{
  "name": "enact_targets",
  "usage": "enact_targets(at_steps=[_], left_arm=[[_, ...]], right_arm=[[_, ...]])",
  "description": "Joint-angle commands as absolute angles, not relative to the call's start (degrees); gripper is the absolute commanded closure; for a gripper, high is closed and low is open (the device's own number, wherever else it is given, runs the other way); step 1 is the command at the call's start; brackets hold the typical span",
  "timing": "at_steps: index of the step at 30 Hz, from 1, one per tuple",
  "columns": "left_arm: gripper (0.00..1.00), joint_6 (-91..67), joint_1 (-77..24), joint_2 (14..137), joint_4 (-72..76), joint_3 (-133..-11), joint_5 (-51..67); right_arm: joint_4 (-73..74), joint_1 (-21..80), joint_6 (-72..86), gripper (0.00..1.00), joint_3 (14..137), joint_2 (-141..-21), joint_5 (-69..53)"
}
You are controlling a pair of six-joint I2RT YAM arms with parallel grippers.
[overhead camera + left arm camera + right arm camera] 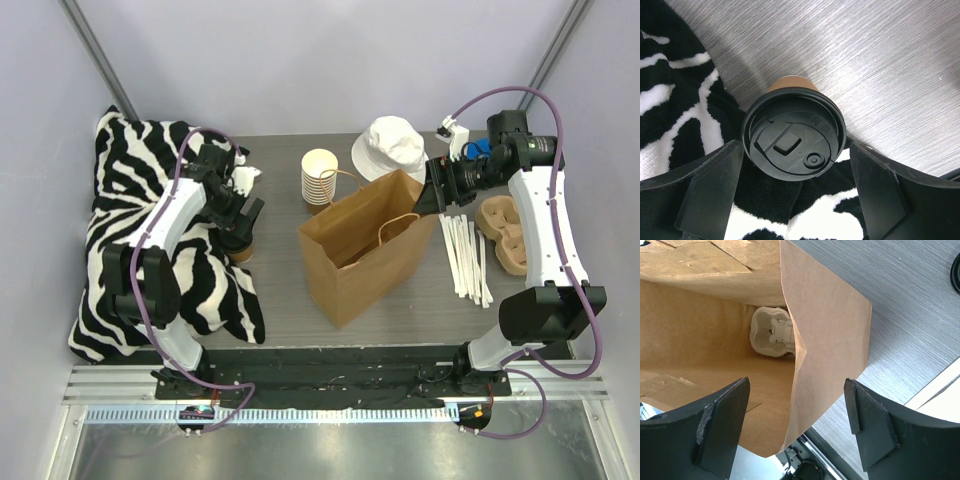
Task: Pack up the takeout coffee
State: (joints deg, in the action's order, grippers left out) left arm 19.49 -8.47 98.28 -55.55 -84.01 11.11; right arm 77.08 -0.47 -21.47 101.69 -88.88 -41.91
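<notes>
The takeout coffee (pixel 794 134), a kraft-brown cup with a black lid, stands upright at the edge of the zebra cloth. My left gripper (pixel 795 192) is open, and the lid sits just ahead of its fingertips (pixel 715 185), which flank it without gripping. From above, the cup (pixel 241 251) shows below the left gripper (pixel 240 228). A brown paper bag (pixel 360 250) stands open mid-table. My right gripper (pixel 797 425) is open astride the bag's side wall (pixel 825 340); in the top view it (pixel 438 192) is at the bag's right rim.
A zebra-striped cloth (pixel 140 240) covers the left side. Behind the bag are a stack of lidless cups (pixel 320 178) and a white bucket hat (pixel 390 145). White sticks (pixel 466 255) and a pulp carrier (pixel 505 232) lie to the right. A pale moulded object (pixel 771 332) lies inside the bag.
</notes>
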Motion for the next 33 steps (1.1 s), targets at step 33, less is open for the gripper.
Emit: enact_targets(at_steps=[33], left_arm=[[0.25, 19.0, -10.4, 93.6, -47.6, -71.7, 8.1]], right_arm=[[76.2, -0.4, -21.0, 0.14, 101.8, -87.7, -43.3]])
